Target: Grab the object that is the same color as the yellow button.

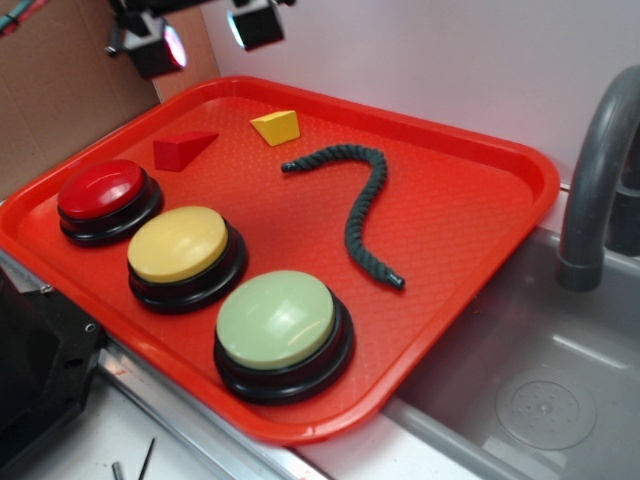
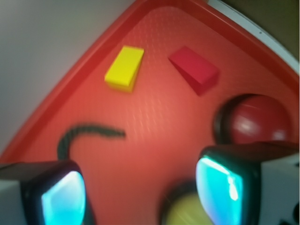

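The object, a small yellow wedge block [image 1: 276, 127] [image 2: 124, 68], lies near the far edge of the red tray [image 1: 480, 150]. The yellow button [image 1: 180, 245] [image 2: 187, 213] stands in the front row with its black base on the tray. My gripper [image 1: 205, 30] [image 2: 145, 192] hangs high above the tray's far left corner. It is open, with nothing held between its fingers. It is well apart from the wedge.
A red wedge block [image 1: 182, 150] [image 2: 194, 69] lies left of the yellow one. A red button [image 1: 103, 192] [image 2: 258, 122] and a pale-green button [image 1: 278, 320] flank the yellow button. A dark rope [image 1: 360, 205] [image 2: 84, 133] curls mid-tray. A sink [image 1: 540, 400] and faucet [image 1: 600, 170] are on the right.
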Robot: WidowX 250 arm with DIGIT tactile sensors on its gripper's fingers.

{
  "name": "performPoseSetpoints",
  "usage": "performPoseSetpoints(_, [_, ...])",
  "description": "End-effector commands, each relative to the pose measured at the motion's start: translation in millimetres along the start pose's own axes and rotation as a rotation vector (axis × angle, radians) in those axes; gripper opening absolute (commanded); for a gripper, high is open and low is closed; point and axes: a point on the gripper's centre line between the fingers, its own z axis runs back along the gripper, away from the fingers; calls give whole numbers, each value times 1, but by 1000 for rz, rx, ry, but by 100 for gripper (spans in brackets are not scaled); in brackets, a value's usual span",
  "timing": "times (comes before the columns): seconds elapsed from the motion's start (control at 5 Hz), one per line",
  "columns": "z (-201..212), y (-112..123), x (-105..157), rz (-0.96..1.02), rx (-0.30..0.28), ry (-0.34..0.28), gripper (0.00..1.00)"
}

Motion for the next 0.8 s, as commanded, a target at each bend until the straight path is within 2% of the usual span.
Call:
performPoseSetpoints(0.0, [-36,-4,50,178,66,-144,100])
performPoseSetpoints(0.2, [-53,-9,60,198,88,-195,100])
performPoseSetpoints(0.6, [-78,-11,75,214,140,-240,100])
